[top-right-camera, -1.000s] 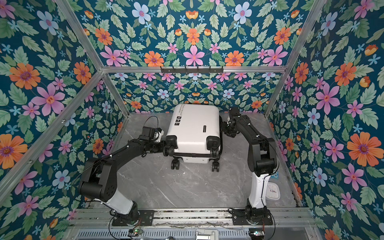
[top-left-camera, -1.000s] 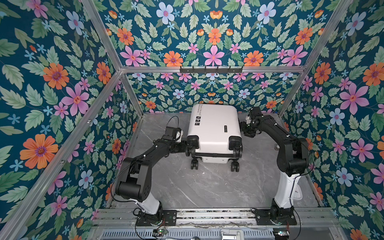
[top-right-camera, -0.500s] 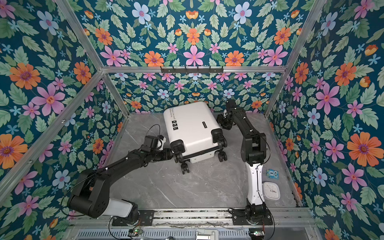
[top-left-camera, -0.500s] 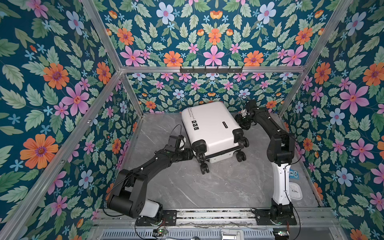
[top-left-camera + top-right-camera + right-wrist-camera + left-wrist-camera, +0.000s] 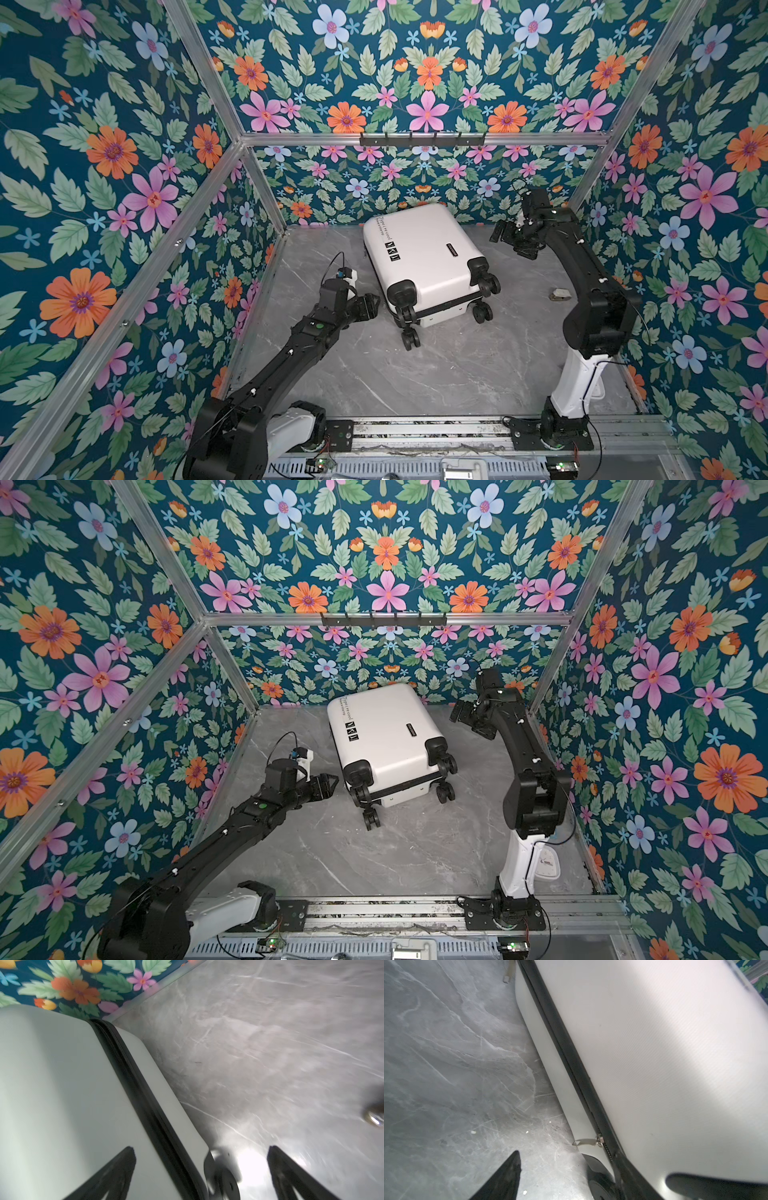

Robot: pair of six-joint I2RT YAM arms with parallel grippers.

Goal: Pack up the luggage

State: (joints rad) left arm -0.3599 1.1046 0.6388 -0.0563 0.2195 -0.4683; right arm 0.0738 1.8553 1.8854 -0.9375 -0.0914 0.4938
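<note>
Left wrist view showed the luggage (image 5: pixel 664 1053) close up: a white shell split by a black zipper band (image 5: pixel 571 1068), with a metal zipper pull (image 5: pixel 584 1142) hanging toward the grey marble table (image 5: pixel 446 1064). One dark finger (image 5: pixel 506 1174) of the left gripper stood clear of the shell, over bare table. In both top views the luggage (image 5: pixel 424 257) (image 5: pixel 382 733) lay flat and zipped shut near the back wall, turned askew, its black wheels pointing toward the front. Its upper face carried a line of black printed text along one edge, three small black square icons beside it, and a small black label nearer the middle; none of this writing was sharp enough to read. The left gripper (image 5: pixel 372 303) (image 5: pixel 328 782) sat just beside the near wheel corner without touching it, jaws apart and empty. The right gripper (image 5: pixel 509 243) (image 5: pixel 469 723) hung near the far side of the luggage, apart from it; in the right wrist view its fingers (image 5: pixel 116 1174) were spread wide, grasping nothing, above the shell's edge and a wheel (image 5: pixel 224 1180).
</note>
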